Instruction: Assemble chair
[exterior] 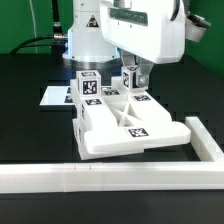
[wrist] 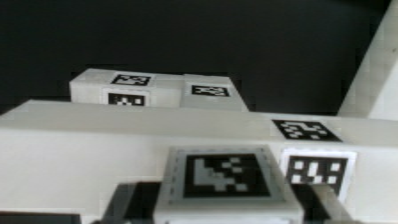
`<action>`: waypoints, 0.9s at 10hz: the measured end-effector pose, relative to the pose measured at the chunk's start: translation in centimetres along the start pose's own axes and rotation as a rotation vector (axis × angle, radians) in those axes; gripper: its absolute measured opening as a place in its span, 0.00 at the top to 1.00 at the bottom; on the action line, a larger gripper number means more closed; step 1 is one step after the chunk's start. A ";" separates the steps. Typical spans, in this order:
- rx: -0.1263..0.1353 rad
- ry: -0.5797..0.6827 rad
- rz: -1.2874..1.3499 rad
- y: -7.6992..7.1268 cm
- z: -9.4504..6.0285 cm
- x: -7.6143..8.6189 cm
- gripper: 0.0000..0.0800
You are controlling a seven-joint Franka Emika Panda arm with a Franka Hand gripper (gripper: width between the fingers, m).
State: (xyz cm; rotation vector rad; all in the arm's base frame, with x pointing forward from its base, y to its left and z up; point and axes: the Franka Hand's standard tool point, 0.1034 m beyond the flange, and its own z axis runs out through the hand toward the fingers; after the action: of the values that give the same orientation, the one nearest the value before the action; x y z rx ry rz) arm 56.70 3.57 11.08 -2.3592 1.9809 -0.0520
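Chair: we saw the chair [exterior: 122, 122], glossy white and partly built, lying on the black table [exterior: 30, 110] just inside the corner of the long white rail [exterior: 110, 180].
Rail: it ran along the near side of the chair and turned up past the chair's side at the exterior view's right.
Gripper: the gripper [exterior: 131, 84] hung over the chair's far edge, its jaws drawn narrow around a small tagged white piece [wrist: 221, 175]; we judged it was holding that piece.
Tagged block: a white block [exterior: 89, 85] with black-and-white tags stood at the chair's far end, just beside the gripper.
Marker board: the marker board [exterior: 52, 96] lay flat behind the chair, toward the exterior view's left.
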 end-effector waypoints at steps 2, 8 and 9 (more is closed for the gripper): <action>0.003 -0.010 0.105 0.0 0.0 -0.2 0.66; -0.003 -0.011 -0.149 0.1 0.1 -0.3 0.19; -0.003 -0.010 -0.248 0.1 0.1 -0.2 0.19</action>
State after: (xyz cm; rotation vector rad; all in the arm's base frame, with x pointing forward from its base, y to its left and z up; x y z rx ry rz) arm 56.55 3.76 10.97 -2.5873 1.6732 -0.0480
